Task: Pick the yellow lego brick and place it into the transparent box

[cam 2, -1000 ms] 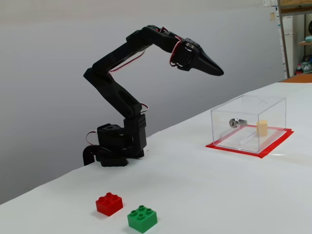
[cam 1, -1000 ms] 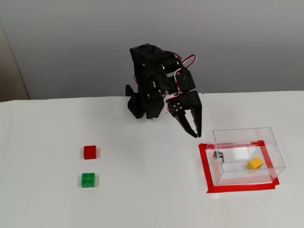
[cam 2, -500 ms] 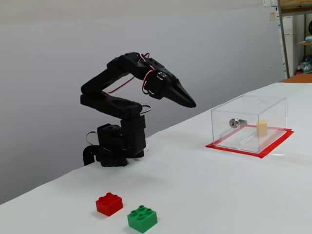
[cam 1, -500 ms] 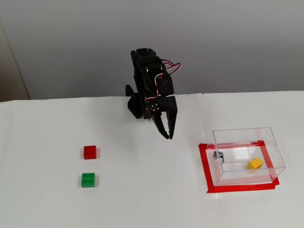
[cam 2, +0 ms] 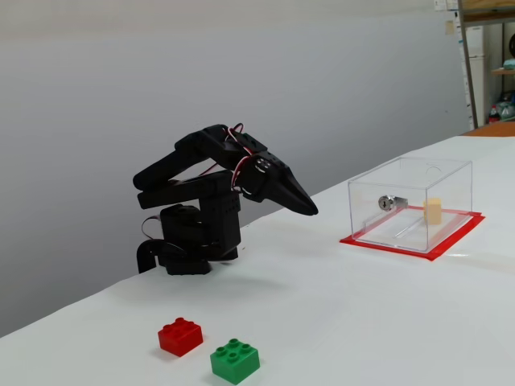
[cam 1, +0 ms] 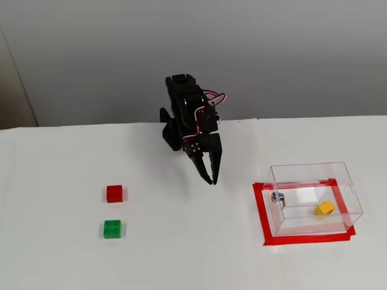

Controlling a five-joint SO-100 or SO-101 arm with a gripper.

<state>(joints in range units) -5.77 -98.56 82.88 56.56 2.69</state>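
White table (cam 1: 181, 254) surface is filling both fixed views, with a plain grey wall running behind it.

Starting at the left of the higher fixed view, a red brick (cam 1: 114, 193) is sitting studs-up with a green brick (cam 1: 112, 229) just beside it toward the camera; the two are lying well apart from everything else and look like distractors that the task is leaving alone. The lower fixed view is showing the same pair, red brick (cam 2: 180, 336) and green brick (cam 2: 235, 361), in the foreground.

Moving toward the middle, the black arm is folding low over its base near the wall, and its end effector (cam 1: 211, 179) is pointing down toward the table, hanging above it. In the side-on fixed view the end effector (cam 2: 308, 210) is tapering to a single point, so the fingers are reading as pressed together with nothing between them.

At the right, the transparent box (cam 1: 347, 181) is standing inside a frame of red tape (cam 1: 260, 211) that seems to be marking its spot. The yellow lego brick (cam 1: 324, 208) is lying tilted on the floor of the box, in its far right part; from the side the yellow lego brick (cam 2: 433, 211) is showing through the wall of the transparent box (cam 2: 374, 209). Judging by this, the placing is looking complete and the arm is sitting in a rest-like pose.
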